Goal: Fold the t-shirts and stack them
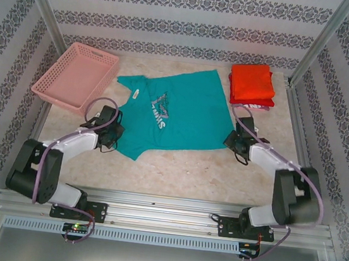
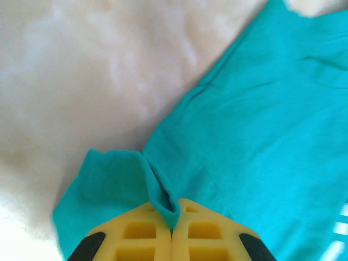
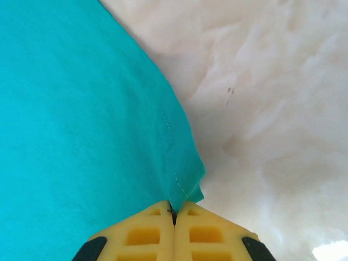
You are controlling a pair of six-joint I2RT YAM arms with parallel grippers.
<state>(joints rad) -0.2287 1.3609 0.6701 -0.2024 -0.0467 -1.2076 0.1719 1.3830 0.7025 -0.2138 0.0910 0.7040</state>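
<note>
You are gripping the teal t-shirt (image 1: 176, 115) with both arms at once. The left gripper (image 2: 173, 213) is standing fully closed, its yellow fingers (image 2: 136, 234) pinching a raised ridge of cloth at the shirt's edge. The rest of the shirt is spreading ahead of it and to its right, with bare bench (image 1: 182, 170) ahead and to its left. The right gripper (image 3: 174, 211) is likewise clamping tight on a hemmed corner of the same shirt. There the cloth is running ahead and to its left, and bare bench is lying to its right.

Between the two grippers the shirt is lying open and flat, print up, with no fold showing yet. Beyond the right gripper, the orange-red t-shirt (image 1: 252, 81) is sitting folded on top of a red t-shirt (image 1: 252, 101), with a white-pink printed one (image 1: 254, 106) peeking out beneath.

Judging from this, you are finishing the stack: three shirts appear done, and the teal one is only entering its first fold. Folding it and placing it on the stack are remaining.
</note>
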